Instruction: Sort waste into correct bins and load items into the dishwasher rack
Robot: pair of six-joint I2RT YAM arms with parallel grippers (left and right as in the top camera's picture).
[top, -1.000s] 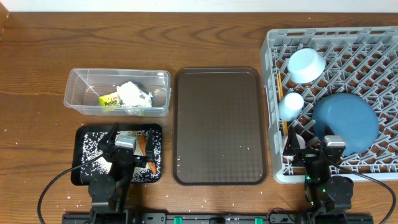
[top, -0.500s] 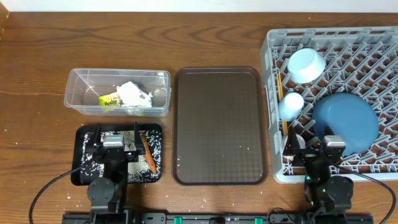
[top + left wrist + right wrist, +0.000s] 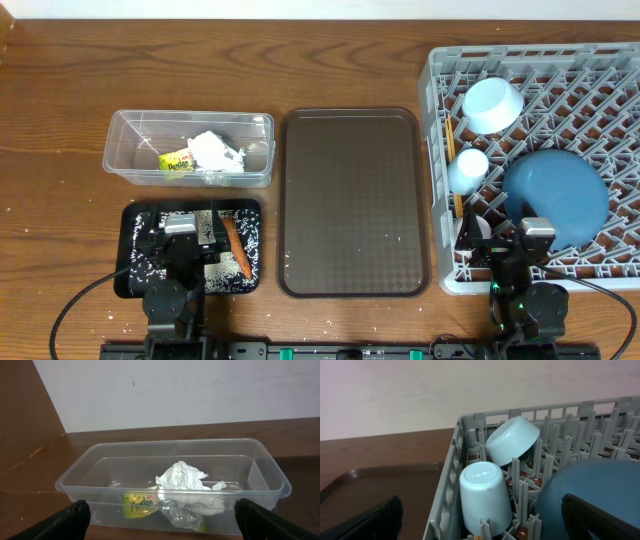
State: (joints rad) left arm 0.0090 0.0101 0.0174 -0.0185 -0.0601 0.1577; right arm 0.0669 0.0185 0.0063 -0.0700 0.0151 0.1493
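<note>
The clear tub [image 3: 256, 132] holds a crumpled white tissue [image 3: 213, 150] and a yellow-green wrapper [image 3: 175, 161]. Below it, the black tray [image 3: 124, 250] carries an orange carrot [image 3: 235, 248] and scattered rice grains [image 3: 143, 262]. My left gripper [image 3: 186, 238] hangs open over the black tray, empty, facing the tub [image 3: 172, 457] with its tissue [image 3: 182, 479] and wrapper [image 3: 140, 505]. The grey rack [image 3: 600, 85] holds the light-blue bowl [image 3: 493, 103], light-blue cup [image 3: 467, 168], dark-blue plate [image 3: 556, 195] and chopsticks [image 3: 458, 205]. My right gripper [image 3: 505, 240] is open at the rack's near edge, in front of the cup [image 3: 485, 492].
The brown serving tray [image 3: 350, 200] lies between the black tray and the rack, with a few white specks on it. A wall stands behind the table's far edge. Both arm bases sit at the table's near edge.
My left gripper swung from a tilt over the carrot to square on the tub and shifted slightly left; the carrot now shows. The right arm has not moved.
</note>
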